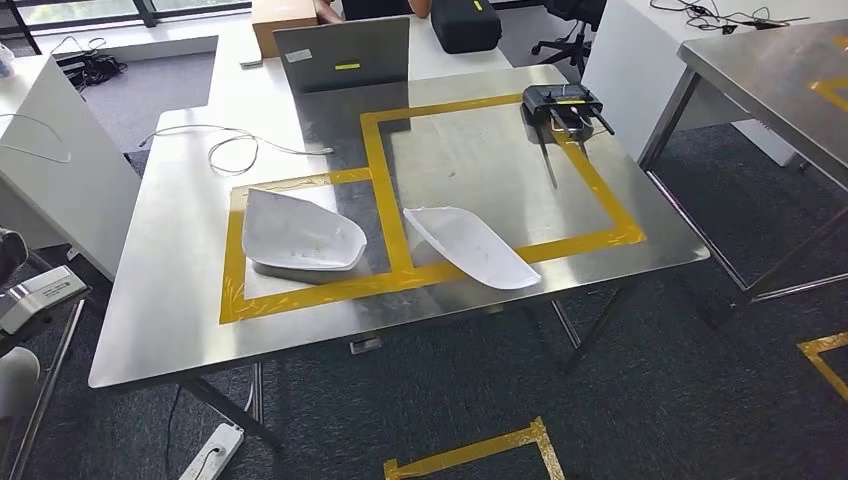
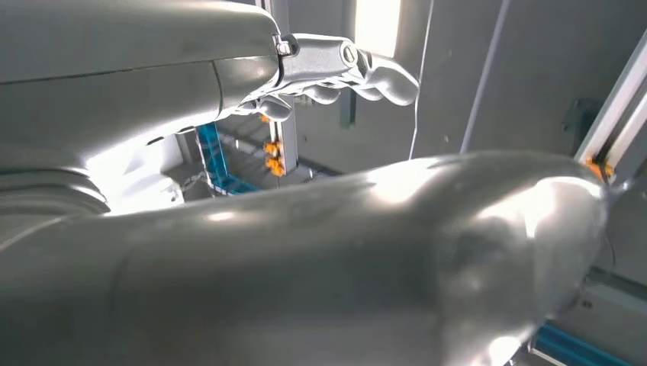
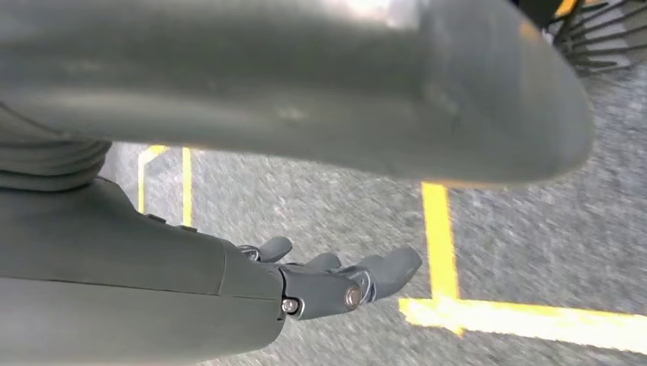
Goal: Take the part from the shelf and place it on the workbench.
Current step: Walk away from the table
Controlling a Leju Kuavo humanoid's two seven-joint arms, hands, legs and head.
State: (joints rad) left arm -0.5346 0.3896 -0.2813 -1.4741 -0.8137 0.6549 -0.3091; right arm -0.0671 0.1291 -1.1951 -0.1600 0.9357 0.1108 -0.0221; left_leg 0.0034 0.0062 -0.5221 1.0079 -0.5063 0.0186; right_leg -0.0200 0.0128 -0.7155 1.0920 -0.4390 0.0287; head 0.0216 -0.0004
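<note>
Two white moulded parts lie on the steel desk [image 1: 170,300]: one part [image 1: 298,238] inside the left yellow-taped square, the other part [image 1: 470,245] across the tape line [image 1: 385,195] beside it, near but apart. A black controller [image 1: 562,103] sits at the far right corner. The left hand [image 2: 336,72] and the right hand [image 3: 336,278] each hold nothing, fingers loosely spread; the right hangs over grey carpet [image 3: 320,191].
</note>
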